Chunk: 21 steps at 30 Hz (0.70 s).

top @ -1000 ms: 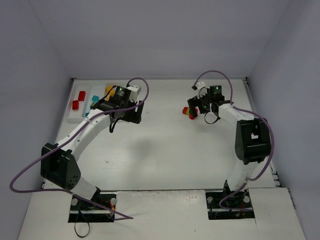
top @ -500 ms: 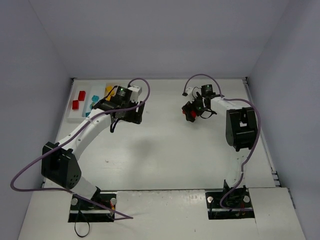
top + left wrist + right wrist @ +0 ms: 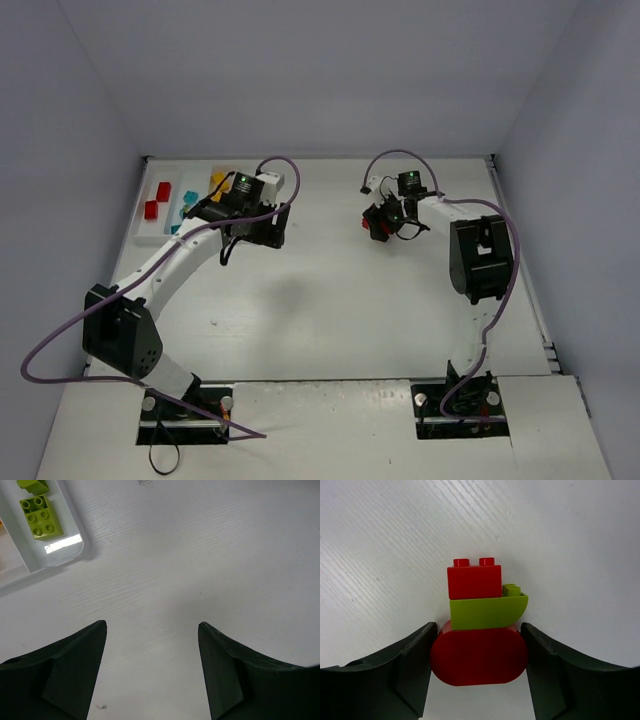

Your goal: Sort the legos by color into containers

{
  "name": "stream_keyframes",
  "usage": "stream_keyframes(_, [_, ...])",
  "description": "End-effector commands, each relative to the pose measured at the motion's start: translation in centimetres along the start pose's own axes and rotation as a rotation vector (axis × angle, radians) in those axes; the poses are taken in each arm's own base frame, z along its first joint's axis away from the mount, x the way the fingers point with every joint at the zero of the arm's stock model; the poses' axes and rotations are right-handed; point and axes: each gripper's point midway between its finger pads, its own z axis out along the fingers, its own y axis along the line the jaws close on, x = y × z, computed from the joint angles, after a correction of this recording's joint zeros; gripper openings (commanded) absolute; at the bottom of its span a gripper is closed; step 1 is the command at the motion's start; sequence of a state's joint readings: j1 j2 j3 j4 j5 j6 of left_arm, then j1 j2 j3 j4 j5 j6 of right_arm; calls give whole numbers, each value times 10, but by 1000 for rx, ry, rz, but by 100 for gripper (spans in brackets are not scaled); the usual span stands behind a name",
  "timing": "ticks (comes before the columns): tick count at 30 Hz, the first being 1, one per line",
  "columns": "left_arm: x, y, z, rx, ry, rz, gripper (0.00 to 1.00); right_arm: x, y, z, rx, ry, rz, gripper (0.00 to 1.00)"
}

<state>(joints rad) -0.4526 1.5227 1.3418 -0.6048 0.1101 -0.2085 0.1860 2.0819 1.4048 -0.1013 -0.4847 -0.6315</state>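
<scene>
Here's the clump (image 3: 477, 614), right between the fingers of the right gripper (image 3: 479, 630): a rounded red brick (image 3: 479, 656) at the bottom, a curved lime green brick (image 3: 487, 611) on top of it, and a square red brick (image 3: 474, 581) crowning the stack. Both fingers press against the sides of that rounded red brick, so the jaws are clamped on it. From overhead the clump (image 3: 378, 226) sits at the far right-of-centre part of the table (image 3: 330, 300), well apart from the tray (image 3: 148, 232) at the far left; whether it touches the tabletop I cannot tell. In the tray, two red bricks (image 3: 160, 190) lie in the leftmost compartment, cyan bricks (image 3: 188, 198) in the next, yellow ones (image 3: 216, 180) in the one after. Over to the left gripper (image 3: 152, 625): jaws spread wide, nothing between them, above bare table just beside the tray's corner (image 3: 55, 545), where a lime green brick (image 3: 41, 517) lies in the end compartment.
</scene>
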Motion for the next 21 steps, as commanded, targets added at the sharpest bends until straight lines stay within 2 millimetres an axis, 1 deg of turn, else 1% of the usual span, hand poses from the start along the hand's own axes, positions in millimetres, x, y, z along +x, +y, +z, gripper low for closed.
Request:
stream_keyframes(1, [-24, -9, -15, 33, -78, 19, 68, 15, 11, -6, 12, 47, 15, 25])
stream_keyframes(2, [-24, -9, -15, 33, -81, 19, 68, 14, 14, -6, 13, 42, 17, 17])
stream_keyframes(3, [-24, -9, -16, 35, -80, 18, 68, 14, 23, -11, 9, 34, 25, 13])
stream_keyframes(5, [-24, -11, -17, 45, -84, 20, 68, 5, 29, -15, 21, -8, 21, 10])
stream_keyframes(6, [-24, -14, -16, 58, -83, 20, 68, -7, 35, -25, 30, -45, 25, 9])
stream_keyframes(7, [-25, -16, -17, 72, -91, 21, 68, -8, 45, -26, 21, -79, 25, 8])
stream_keyframes(8, [-26, -19, -18, 86, -95, 22, 68, -14, 49, -31, 30, -107, 21, 7])
stream_keyframes(9, [-29, -22, -19, 102, -111, 23, 68, -42, 51, -50, 55, -211, -14, 6])
stream_keyframes(10, [-30, -29, -23, 142, -117, 19, 68, -34, 71, -50, 26, -218, 7, 4])
stream_keyframes(11, [-31, -33, -24, 167, -123, 15, 68, -41, 77, -57, 27, -257, 1, 3])
stream_keyframes(12, [-35, -38, -28, 196, -145, 9, 68, -62, 81, -76, 54, -342, -30, 3])
stream_keyframes(13, [-35, -48, -31, 250, -146, 11, 68, -55, 99, -75, 31, -340, -27, 2])
stream_keyframes(14, [-35, -53, -33, 277, -151, 13, 68, -58, 105, -81, 38, -363, -38, 2])
stream_keyframes(15, [-39, -58, -38, 308, -172, 5, 68, -72, 107, -97, 73, -420, -61, 2])
stream_keyframes(16, [-39, -69, -42, 374, -174, 9, 68, -65, 120, -96, 57, -418, -66, 2])
stream_keyframes(17, [-38, -74, -44, 410, -175, 5, 68, -69, 126, -101, 62, -441, -75, 2])
stream_keyframes(18, [-43, -82, -49, 451, -199, -1, 68, -80, 130, -115, 79, -501, -98, 0])
stream_keyframes(19, [-45, -88, -54, 490, -209, -2, 68, -84, 139, -118, 73, -524, -109, 0])
stream_keyframes(20, [-43, -100, -60, 567, -204, 5, 68, -78, 147, -118, 65, -529, -113, 0])
stream_keyframes(21, [-46, -105, -64, 604, -218, -3, 67, -87, 151, -130, 77, -579, -129, 0])
